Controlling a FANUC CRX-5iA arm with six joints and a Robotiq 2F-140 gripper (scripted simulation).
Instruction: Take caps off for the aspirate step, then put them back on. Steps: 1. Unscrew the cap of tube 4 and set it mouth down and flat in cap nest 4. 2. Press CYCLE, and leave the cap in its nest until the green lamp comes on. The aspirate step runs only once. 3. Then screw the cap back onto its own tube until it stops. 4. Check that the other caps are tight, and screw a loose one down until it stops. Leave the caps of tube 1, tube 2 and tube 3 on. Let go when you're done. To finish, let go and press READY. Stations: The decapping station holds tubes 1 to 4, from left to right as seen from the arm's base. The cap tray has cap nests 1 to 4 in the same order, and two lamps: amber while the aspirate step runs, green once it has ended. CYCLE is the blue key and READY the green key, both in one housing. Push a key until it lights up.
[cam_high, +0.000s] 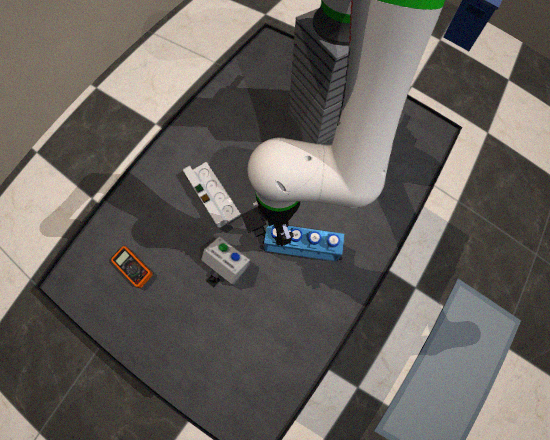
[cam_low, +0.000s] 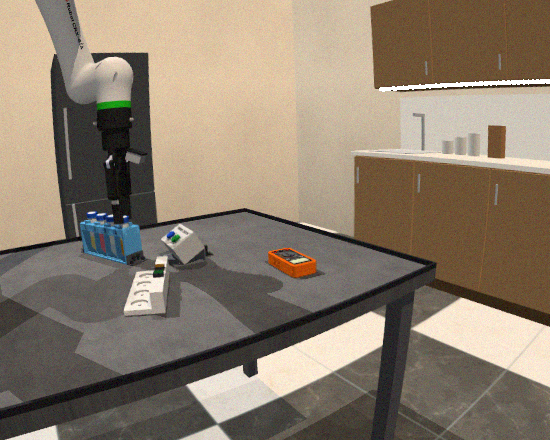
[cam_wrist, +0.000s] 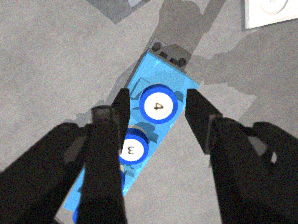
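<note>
the claw (cam_wrist: 156, 107) is seen pointing straight down over the end of the blue tube rack (cam_wrist: 175, 80), centre of the wrist view. its two black fingers are parted to a middling gap, one on each side of the blue-rimmed cap marked 4 (cam_wrist: 158, 106). a strip of rack is visible between the cap and each finger, so nothing is gripped or touched. cap 4 is seated on its tube at the rack's end. cap 3 (cam_wrist: 132, 149) is partly covered by the left-hand finger in the frame. in the top view the white cap tray (cam_high: 212, 194) is found up and left of the rack, and the grey key box (cam_high: 226, 259) just left of it, with green and blue keys.
</note>
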